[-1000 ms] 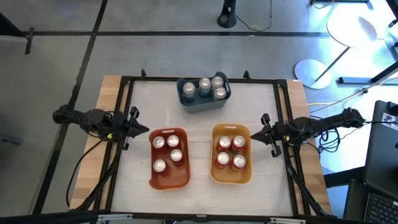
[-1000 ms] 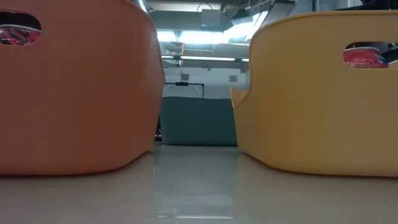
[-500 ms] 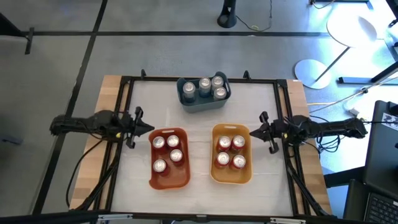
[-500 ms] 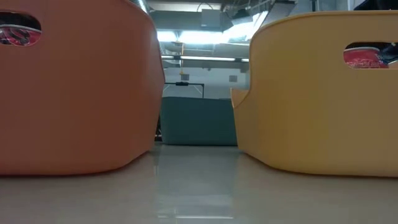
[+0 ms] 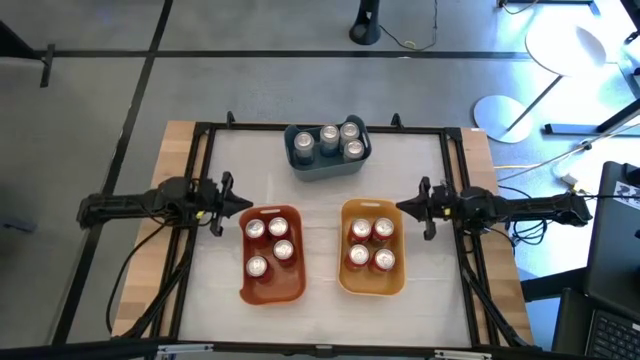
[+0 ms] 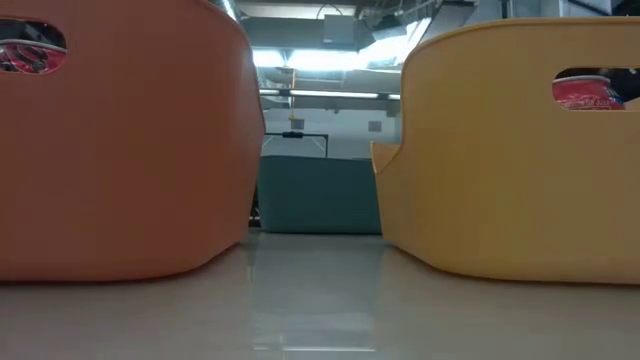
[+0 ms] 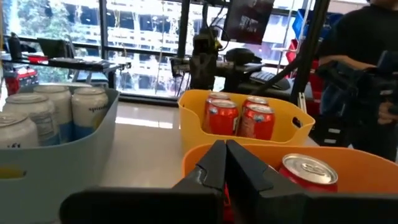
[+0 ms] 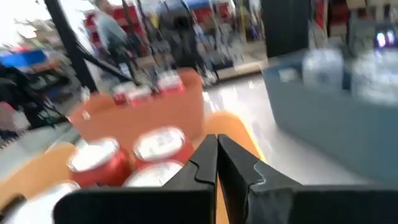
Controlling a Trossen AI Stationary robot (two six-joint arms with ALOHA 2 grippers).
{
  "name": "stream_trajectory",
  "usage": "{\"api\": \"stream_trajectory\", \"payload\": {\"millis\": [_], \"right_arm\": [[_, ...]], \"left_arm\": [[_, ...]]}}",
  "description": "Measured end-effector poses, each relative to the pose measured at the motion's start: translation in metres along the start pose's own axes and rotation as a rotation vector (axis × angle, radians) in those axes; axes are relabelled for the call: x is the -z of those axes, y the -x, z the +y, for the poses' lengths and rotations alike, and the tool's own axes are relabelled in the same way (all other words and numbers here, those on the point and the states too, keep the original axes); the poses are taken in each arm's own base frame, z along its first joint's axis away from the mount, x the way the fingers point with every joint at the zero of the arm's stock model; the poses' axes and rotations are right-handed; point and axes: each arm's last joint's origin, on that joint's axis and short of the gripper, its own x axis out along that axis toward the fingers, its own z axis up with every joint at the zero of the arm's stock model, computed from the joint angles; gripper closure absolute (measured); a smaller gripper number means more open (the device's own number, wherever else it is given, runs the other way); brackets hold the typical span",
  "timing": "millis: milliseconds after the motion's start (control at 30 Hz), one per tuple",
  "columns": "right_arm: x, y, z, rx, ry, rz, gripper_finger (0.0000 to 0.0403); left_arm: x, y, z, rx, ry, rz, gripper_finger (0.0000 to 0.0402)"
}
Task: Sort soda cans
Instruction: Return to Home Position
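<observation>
Table point(image 5: 320, 195): white mat inside a black frame, with wood strips down both sides.

Nearest row: orange bin point(image 5: 275, 288) and yellow bin point(image 5: 372, 285) stand side by side with a gap between them, not touching.
- Orange bin: 4 red soda cans point(image 5: 283, 250), upright.
- Yellow bin: 4 of the same, upright, packed two by two.

Next back are the grippers.
- Left gripper point(image 5: 243, 207) is just beside the orange bin's far left corner.
- Right gripper point(image 5: 400, 208) is just beside the yellow bin's far right corner.
- Each arm lies level from its own side of the table, pointing inward.
- Both wrist views show the fingers pressed together with nothing between them.

Far edge, centred: blue-grey bin point(image 5: 325, 168) with 4 silver soda cans point(image 5: 328, 135), upright, well apart from the other two bins.

Count: 3 bins and 12 cans (8 red, 4 silver), every can in a bin.

Room: grey concrete floor point(image 5: 250, 80) with dark lines across it, and a round white base point(image 5: 505, 115) off the far right corner. The left wrist view looks past the yellow bin to large windows point(image 7: 124, 37) and a person in a dark top point(image 7: 360, 56).
</observation>
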Motion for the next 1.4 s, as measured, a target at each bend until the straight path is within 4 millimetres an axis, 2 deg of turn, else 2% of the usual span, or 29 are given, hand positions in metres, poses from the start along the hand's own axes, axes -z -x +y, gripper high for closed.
{"api": "stream_trajectory", "payload": {"millis": [133,333,500,1400], "right_arm": [[0.009,0.001,-0.003,0.064,-0.053,0.087,0.0391],[0.007,0.007,-0.003,0.064,-0.065,0.048,0.0391],[-0.002,0.014,-0.002,0.053,-0.039,-0.060,0.0391],[-0.001,0.014,-0.001,-0.011,-0.077,-0.038,0.0391]], "left_arm": [[0.000,0.000,0.001,-0.009,0.020,-0.001,0.0400],[0.001,0.000,0.001,-0.012,0.031,0.006,0.0400],[0.001,0.000,0.001,-0.013,0.033,0.008,0.0400],[0.001,0.000,0.001,-0.015,0.033,0.010,0.0400]]}}
